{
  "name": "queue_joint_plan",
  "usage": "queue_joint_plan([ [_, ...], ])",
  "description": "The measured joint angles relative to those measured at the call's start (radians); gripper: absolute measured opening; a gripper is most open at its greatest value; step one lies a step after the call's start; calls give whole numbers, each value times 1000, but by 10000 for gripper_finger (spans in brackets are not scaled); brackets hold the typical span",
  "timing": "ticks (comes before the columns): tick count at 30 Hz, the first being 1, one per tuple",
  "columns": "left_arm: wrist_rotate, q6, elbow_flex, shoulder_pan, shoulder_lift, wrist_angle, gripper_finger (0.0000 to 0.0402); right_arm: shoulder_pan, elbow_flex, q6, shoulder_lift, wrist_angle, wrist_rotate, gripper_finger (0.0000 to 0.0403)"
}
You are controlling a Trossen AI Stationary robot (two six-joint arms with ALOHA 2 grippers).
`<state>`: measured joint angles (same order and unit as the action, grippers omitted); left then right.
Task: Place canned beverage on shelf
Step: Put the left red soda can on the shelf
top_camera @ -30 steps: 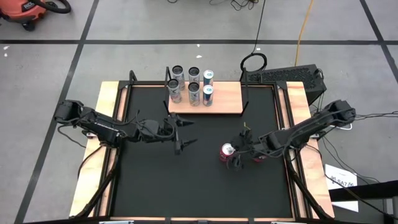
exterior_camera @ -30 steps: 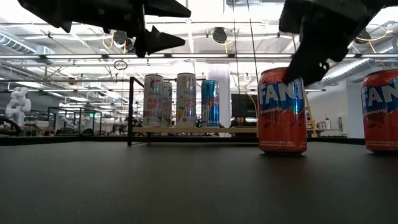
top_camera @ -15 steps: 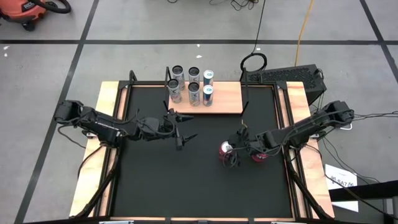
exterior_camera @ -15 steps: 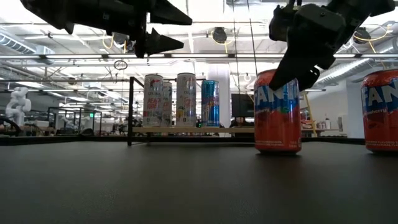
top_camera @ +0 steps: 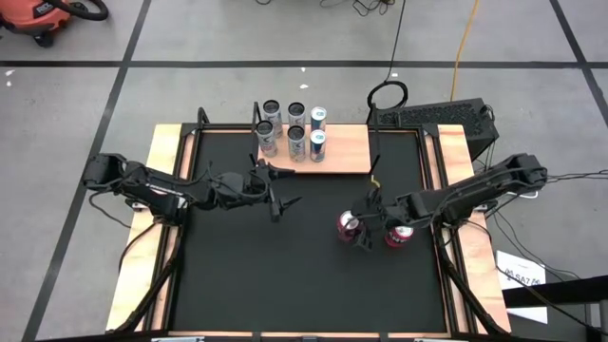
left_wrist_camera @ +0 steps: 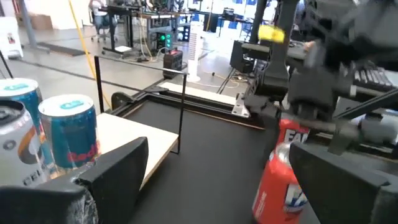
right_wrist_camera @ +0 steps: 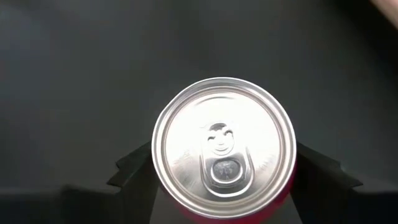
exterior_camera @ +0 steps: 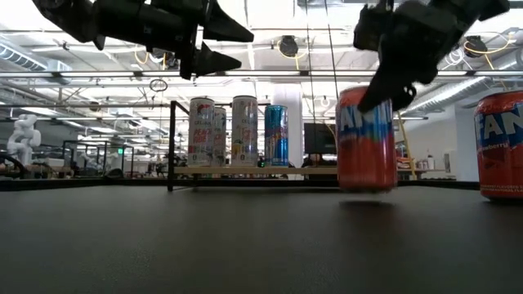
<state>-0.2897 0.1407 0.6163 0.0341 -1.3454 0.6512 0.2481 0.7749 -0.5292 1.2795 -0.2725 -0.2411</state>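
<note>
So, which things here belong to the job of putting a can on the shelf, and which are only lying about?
Belong to the job:
- red Fanta can, between the right gripper fingers
- shelf
- second red Fanta can on the tabletop
- six tall cans already on the shelf

Only lying about:
- left gripper, waiting open
- orange vacuum

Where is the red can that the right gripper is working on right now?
In the high view, the red can is right of centre just above the black tabletop, between the right gripper's fingers, beside a second red can and below the shelf.
</note>
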Motion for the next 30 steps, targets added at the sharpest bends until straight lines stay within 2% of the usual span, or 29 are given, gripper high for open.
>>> queue_joint_plan([
  [7,1,-62,0,-24,8,11,390,-94,171,121,-92,-293,37,274],
  [12,57,-78,14,-70,8,14,390,-196,306,227,-113,-414,37,274],
  [14,83,-79,28,-91,8,16,390,-245,323,270,-119,-414,49,274],
  [23,170,-79,51,-156,13,7,390,-489,325,380,-123,-362,244,274],
  [30,184,-98,51,-166,71,-111,390,-636,326,450,-111,-336,275,274],
])
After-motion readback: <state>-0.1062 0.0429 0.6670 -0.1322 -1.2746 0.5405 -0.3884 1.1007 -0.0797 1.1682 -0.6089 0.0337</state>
